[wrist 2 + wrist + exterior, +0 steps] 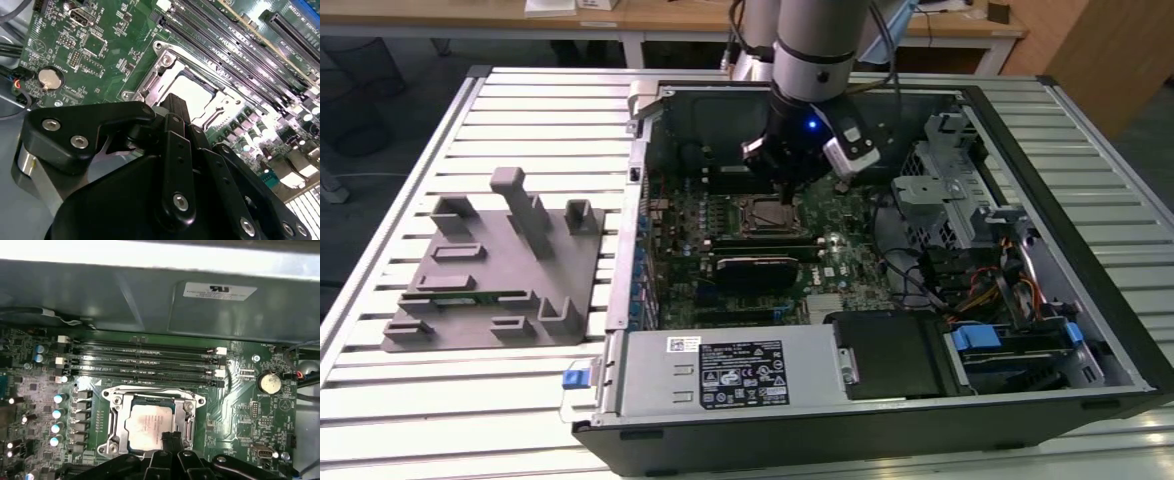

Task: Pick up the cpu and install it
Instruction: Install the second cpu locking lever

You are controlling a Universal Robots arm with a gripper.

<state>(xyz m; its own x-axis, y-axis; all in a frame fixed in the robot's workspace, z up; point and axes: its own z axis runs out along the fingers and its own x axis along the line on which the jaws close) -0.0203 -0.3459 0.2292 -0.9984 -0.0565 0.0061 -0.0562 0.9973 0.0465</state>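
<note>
The gripper [781, 190] hangs inside the open case [1107, 330], low over the board [847, 270]. Directly beneath it sits the socket [767, 213], a metal frame around a square well. In the first wrist view the cpu [149, 423] lies flat inside that socket [152, 422], its pale silvery top facing up, framed on all sides by the metal bracket. The fingertips [171, 440] come in just above one edge of the chip, drawn close together into a narrow black point; whether they touch the chip I cannot tell. They grip nothing that shows.

In the second wrist view the gripper [175, 107] fills the near part of the picture with its black links, and the cpu [192, 97] shows just past the tip, seated in the socket [165, 67] and partly hidden by the fingers. The fingers stand nearly together there as well.

Beyond the socket from the gripper run the long black memory slots [145, 362], parallel to one another, and beyond those the grey wall of the case [150, 300]. Off to one side of the gripper a coin cell [269, 382] sits on the board [235, 410].

In the exterior view a grey fixture [487, 270] rests on the slatted table [400, 400], well apart from the gripper, toward the exterior view's left, outside the case.
</note>
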